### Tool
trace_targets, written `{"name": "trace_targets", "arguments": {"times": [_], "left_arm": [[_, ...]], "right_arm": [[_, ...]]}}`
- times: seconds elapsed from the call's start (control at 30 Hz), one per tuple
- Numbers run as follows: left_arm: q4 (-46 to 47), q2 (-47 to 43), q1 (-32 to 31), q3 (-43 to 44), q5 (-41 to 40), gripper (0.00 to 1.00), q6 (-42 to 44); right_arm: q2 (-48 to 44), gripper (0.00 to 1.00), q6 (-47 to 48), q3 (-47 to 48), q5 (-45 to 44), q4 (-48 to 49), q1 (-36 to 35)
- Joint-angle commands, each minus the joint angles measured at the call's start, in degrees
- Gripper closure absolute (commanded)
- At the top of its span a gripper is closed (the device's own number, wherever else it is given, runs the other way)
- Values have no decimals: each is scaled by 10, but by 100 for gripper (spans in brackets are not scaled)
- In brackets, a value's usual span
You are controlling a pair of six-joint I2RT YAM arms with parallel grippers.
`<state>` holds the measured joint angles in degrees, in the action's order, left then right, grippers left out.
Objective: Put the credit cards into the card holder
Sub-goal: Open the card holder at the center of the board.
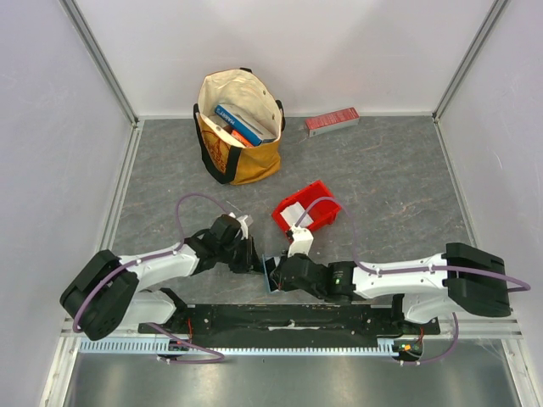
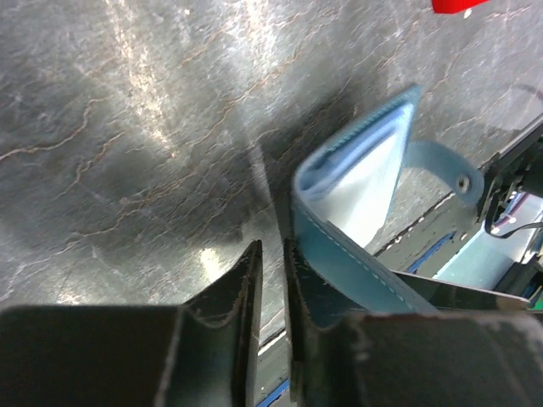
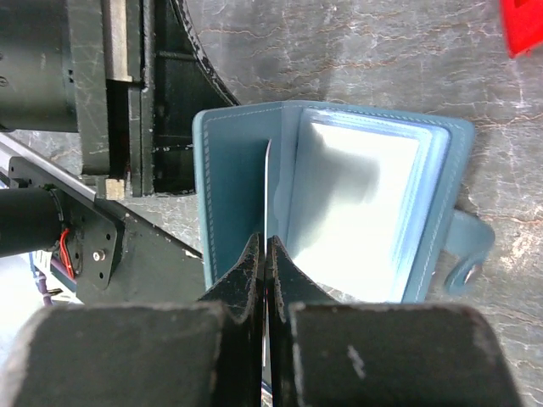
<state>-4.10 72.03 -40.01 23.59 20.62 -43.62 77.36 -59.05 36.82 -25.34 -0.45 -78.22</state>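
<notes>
The teal card holder [image 3: 237, 195] stands open on the table near the front edge, its light blue sleeves [image 3: 365, 212] spread and its closure tab [image 3: 471, 246] off to the right. My right gripper [image 3: 266, 242] is shut on a thin white credit card [image 3: 267, 186], seen edge-on, whose far end sits between the teal cover and the sleeves. My left gripper [image 2: 271, 250] has its jaws a narrow gap apart with nothing between them. The card holder [image 2: 356, 178] lies against the outer side of its right finger. Another white card [image 1: 293, 210] lies in the red bin [image 1: 327, 212].
A tan tote bag [image 1: 239, 127] holding books stands at the back of the table. A long red box [image 1: 332, 121] lies against the back wall. The black base rail [image 1: 288, 318] of the arms runs just in front of the card holder.
</notes>
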Motion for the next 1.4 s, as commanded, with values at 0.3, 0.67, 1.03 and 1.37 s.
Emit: {"name": "trace_targets", "arguments": {"times": [0.3, 0.67, 1.03, 1.37], "left_arm": [[15, -46, -2, 0, -6, 50, -18], [-52, -210, -1, -12, -44, 30, -74], [-88, -175, -2, 16, -23, 30, -60], [-158, -185, -2, 35, -16, 55, -19]], "right_arm": [[112, 100, -42, 36, -16, -31, 1], [140, 100, -30, 59, -22, -47, 0], [143, 100, -22, 62, -18, -38, 0], [144, 100, -37, 63, -25, -42, 0]]}}
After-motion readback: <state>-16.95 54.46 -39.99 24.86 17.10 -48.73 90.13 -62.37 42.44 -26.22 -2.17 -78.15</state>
